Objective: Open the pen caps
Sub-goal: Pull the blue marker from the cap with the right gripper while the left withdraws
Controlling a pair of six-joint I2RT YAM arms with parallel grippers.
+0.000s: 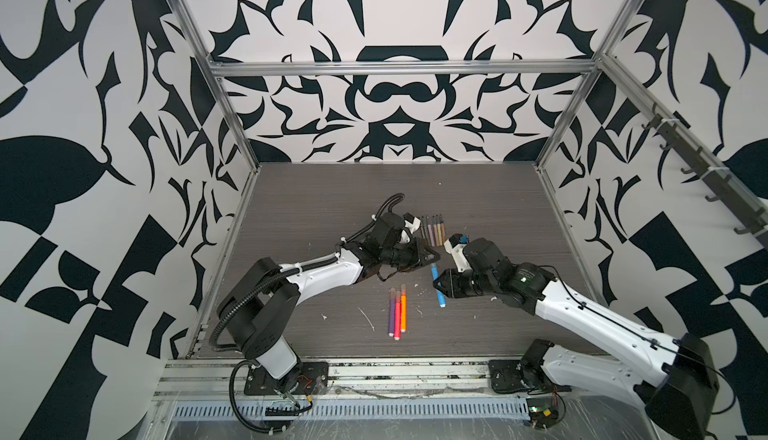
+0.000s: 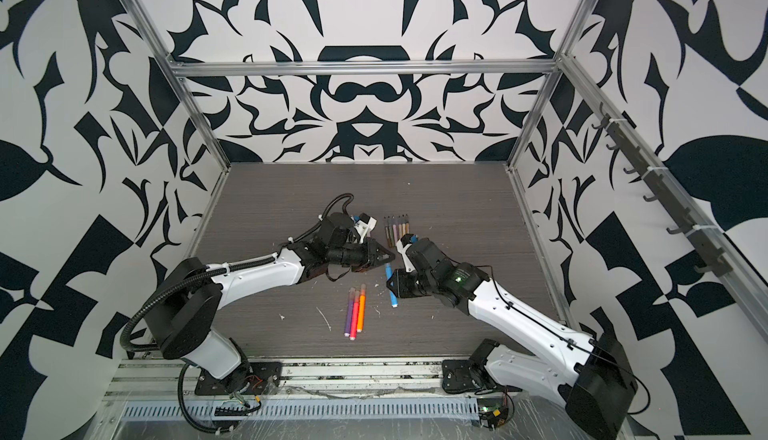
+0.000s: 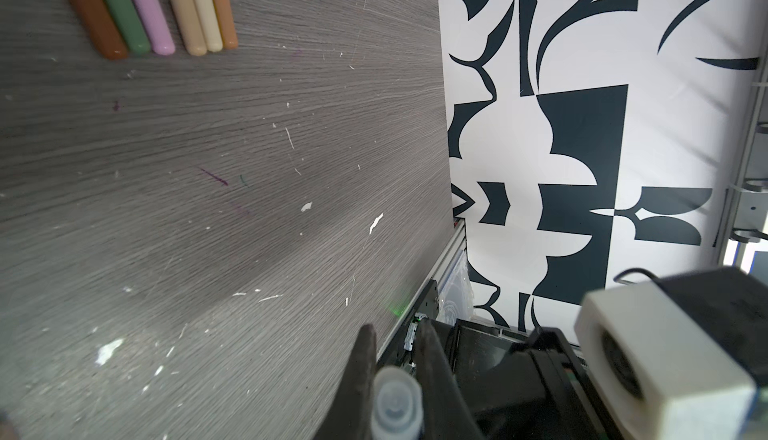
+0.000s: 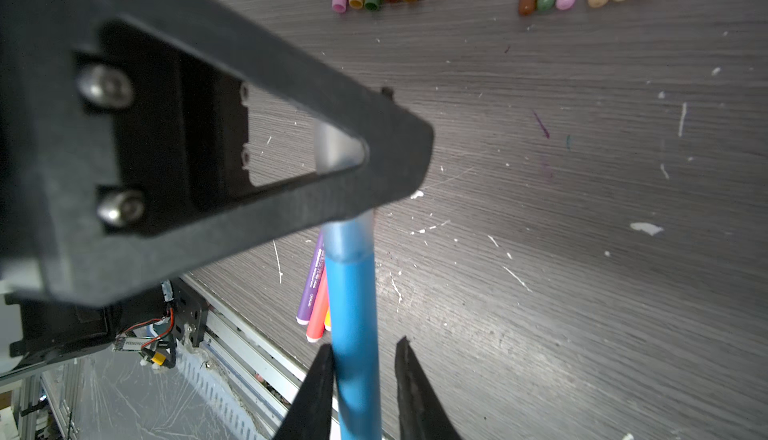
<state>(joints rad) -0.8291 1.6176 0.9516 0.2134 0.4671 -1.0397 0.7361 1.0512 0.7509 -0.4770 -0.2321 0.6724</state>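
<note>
Between left claw (image 3: 395,334) jaws: translucent cap (image 3: 395,404), clamped.

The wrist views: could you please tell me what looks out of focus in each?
Right wrist view: the left claw, close to the lens, is blurred, while the blue pen and table grain are sharp. Left wrist view: the translucent cap is soft.

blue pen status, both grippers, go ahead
Left gripper shut on the cap. Right gripper open around the blue pen, one finger off it. Cap still on the pen. Nothing in the way.
</note>
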